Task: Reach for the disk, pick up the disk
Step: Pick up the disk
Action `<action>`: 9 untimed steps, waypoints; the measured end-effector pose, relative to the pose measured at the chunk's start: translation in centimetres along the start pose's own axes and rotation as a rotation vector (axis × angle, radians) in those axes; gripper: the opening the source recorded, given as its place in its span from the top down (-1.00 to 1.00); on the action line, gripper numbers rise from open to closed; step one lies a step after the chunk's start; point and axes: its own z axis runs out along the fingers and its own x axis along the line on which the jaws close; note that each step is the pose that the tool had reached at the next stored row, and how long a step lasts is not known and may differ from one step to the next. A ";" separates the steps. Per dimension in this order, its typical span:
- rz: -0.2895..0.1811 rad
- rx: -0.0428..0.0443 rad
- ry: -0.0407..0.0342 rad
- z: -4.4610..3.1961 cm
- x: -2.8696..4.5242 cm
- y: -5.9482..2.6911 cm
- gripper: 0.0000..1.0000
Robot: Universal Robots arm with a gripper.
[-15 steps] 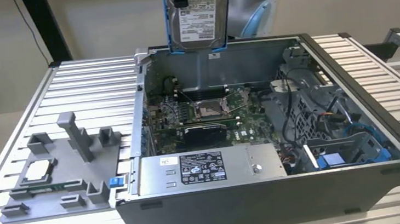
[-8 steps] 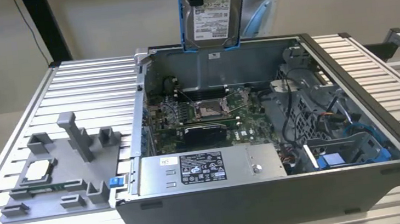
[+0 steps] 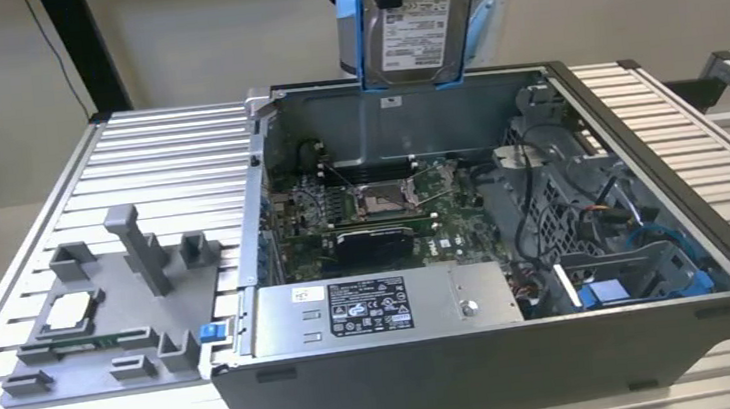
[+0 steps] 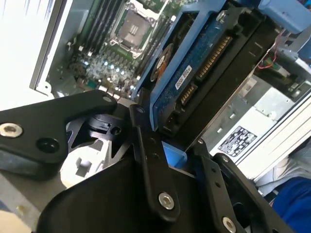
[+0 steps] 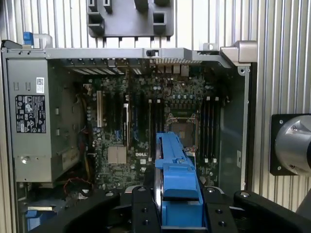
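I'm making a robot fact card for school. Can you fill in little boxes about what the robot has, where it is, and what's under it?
holding: the disk, in its blue bracket
held by: end effector, shut on the bracket
disk position: lifted above the open computer case, upright, label facing the exterior view
below it: motherboard with its bare processor socket
also in case: grey power-supply box
beside case: grey parts tray on the table
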 end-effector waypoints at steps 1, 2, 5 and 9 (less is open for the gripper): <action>0.000 0.0000 0.0001 0.00 -0.01 -0.35 1.00; 0.000 0.0000 0.0001 0.00 -0.02 -0.69 1.00; 0.000 0.0001 0.0000 0.01 -0.04 -1.69 1.00; 0.000 0.0000 0.0000 0.01 -0.09 -3.32 1.00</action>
